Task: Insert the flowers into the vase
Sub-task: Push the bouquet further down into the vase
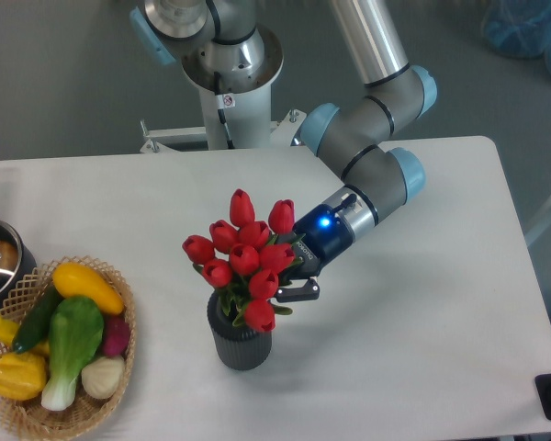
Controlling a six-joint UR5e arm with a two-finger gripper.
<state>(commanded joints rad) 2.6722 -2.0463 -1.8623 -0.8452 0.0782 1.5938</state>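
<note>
Flowers (246, 260) sit stems-down in the vase (240, 341), near bench (422, 349) centre; long axis near vertical, buds up, leaning slightly left. Stems mostly hidden behind buds and leaves. Claw (289, 280) comes in from the right at the bunch, just above the vase mouth; only one dark finger (298, 293) visible, rest behind the tulips, so can't tell if clamped or apart. Basket (23, 412) cut off at the lower left edge.
</note>
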